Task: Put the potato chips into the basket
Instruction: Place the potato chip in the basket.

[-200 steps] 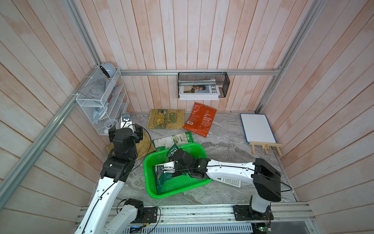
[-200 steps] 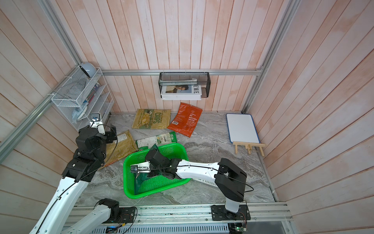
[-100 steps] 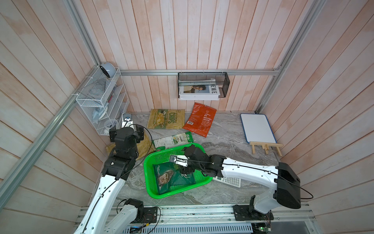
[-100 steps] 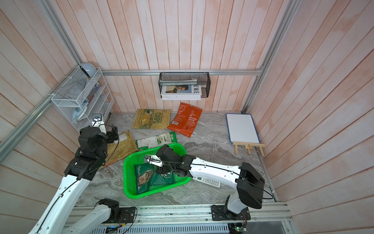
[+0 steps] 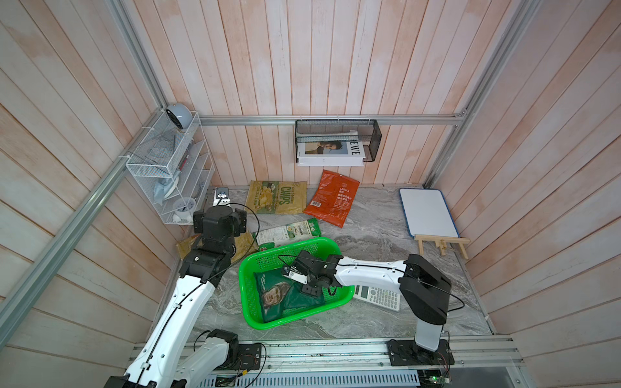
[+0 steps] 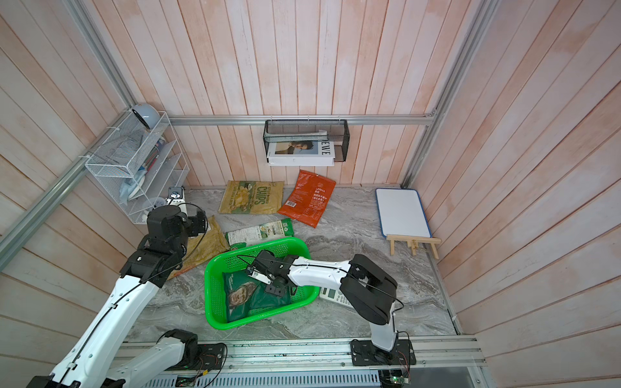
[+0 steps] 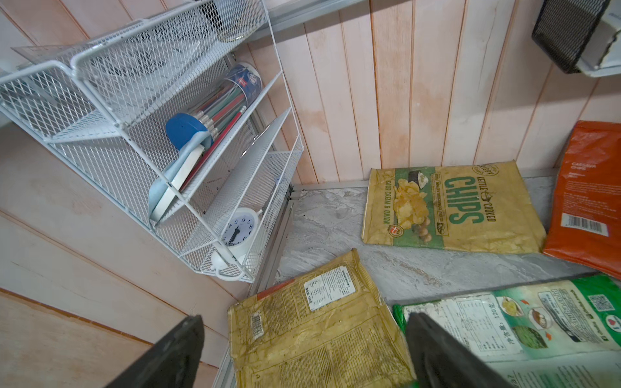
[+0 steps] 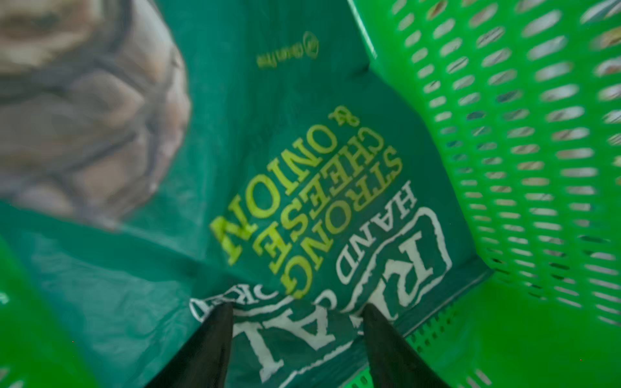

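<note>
Green plastic basket [image 5: 248, 295] stands near the front of the tabletop [image 5: 369, 235]. The dark green bag [image 5: 279, 300] lies flat on its floor, so I judge this one is done. Right claw [image 8: 297, 310] hangs low just above it, jaws partly apart, nothing between them. On this bag I read "REAL HAND" and "STRONG CHEESE & ONION".

Left claw [image 7: 304, 320] is spread wide and empty over the mustard bag [image 7: 322, 352] beside the basket, probably to take it next.

Three more bags lie behind the basket:
- the tan one [image 7: 450, 208], "KETTLE COOKED CHIPS", "SOUR CREAM & ONION";
- the orange-red one [image 5: 331, 201], "LERNA", "CASSAVA CHIPS";
- the white-and-green one [image 5: 289, 231], whose print is too small to read.
</note>
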Tool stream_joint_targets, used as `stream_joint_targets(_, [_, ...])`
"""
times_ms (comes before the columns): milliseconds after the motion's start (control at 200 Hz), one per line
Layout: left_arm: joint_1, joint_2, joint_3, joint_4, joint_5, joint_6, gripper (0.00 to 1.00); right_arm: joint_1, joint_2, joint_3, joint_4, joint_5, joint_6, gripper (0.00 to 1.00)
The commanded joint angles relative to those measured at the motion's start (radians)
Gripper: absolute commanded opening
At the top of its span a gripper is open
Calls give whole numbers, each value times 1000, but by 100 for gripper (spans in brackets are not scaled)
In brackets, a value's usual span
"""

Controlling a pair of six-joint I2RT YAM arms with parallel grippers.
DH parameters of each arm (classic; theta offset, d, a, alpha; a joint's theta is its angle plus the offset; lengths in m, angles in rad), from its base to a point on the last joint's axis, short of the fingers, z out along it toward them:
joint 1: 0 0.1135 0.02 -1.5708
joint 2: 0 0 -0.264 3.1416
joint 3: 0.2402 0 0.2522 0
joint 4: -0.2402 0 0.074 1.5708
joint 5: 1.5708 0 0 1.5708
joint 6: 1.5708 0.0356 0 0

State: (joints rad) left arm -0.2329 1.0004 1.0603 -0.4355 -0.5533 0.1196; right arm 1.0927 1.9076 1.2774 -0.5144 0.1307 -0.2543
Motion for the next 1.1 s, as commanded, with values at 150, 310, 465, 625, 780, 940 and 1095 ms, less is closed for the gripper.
stream_joint_targets(150, [28, 18, 16, -46, 21, -19, 100, -101, -48, 25, -173, 16, 69, 67])
stream_joint_targets(310, [76, 101, 80, -121, 93, -100, 100, -101, -136, 63, -164, -9, 79, 73])
stream_joint_targets(465, [109, 270, 205, -252, 203, -169, 100, -110, -226, 77, -101, 64, 149, 73])
stream_joint_targets(625, [113, 533, 443, -413, 300, -240, 97, -167, -321, 10, 22, 174, 342, 73])
stream_joint_targets(780, [111, 780, 671, -484, 437, -334, 92, -266, -363, -31, 44, 275, 534, 70])
stream_joint_targets(940, [78, 992, 878, -497, 494, -370, 89, -430, -314, 6, 19, 176, 713, 65])
stream_joint_targets(1095, [65, 1205, 1142, -560, 463, -365, 88, -480, -206, 136, -56, 144, 710, 64])
